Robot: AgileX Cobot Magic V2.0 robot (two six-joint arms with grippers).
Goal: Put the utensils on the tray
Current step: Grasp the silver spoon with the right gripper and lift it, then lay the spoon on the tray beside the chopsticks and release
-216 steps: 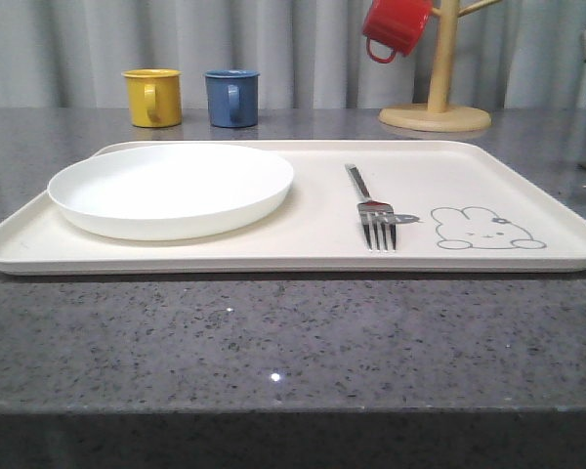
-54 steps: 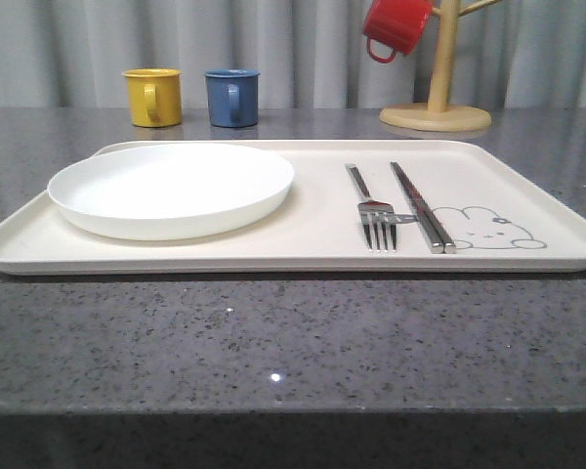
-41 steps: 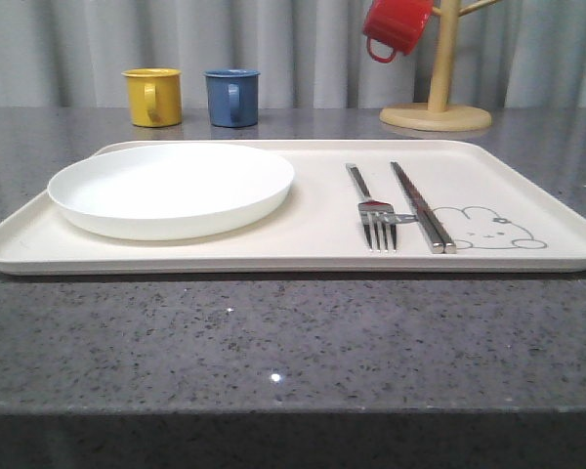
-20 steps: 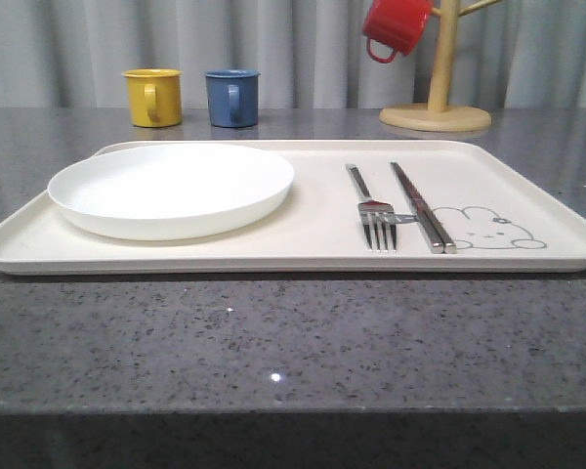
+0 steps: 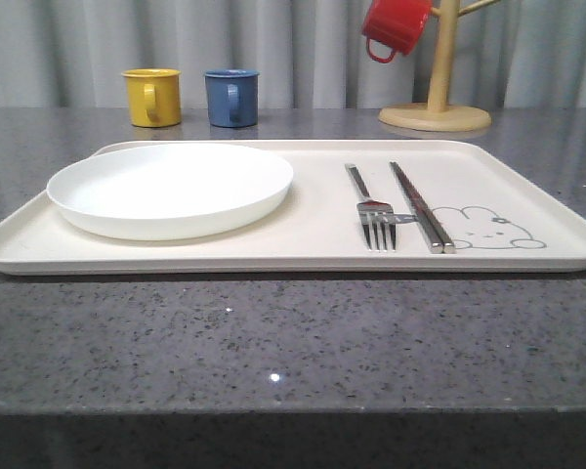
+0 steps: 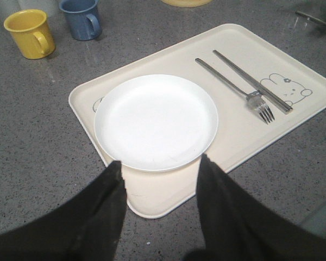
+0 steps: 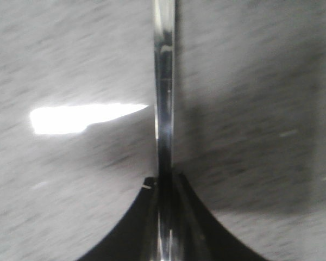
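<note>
The right gripper (image 7: 164,206) had its jaws closed on a slim steel handle (image 7: 164,109), probably the spoon, above the counter (image 7: 261,81). The left gripper (image 6: 160,168) hung with jaws wide, nothing between them; beyond lay the tray (image 6: 152,196), then fork (image 6: 233,84) and chopsticks (image 6: 250,80). Next, carrying it to the tray seemed due.

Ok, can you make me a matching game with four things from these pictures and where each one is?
Things:
1. fork
2. chopsticks
3. white plate
4. red mug

Places:
A. hanging on the wooden mug stand
B. on the tray's left half
C. lying across the rabbit drawing's edge
D. between the plate and the chopsticks

Pairs: 1-D, 2-C, 3-B, 4-A
</note>
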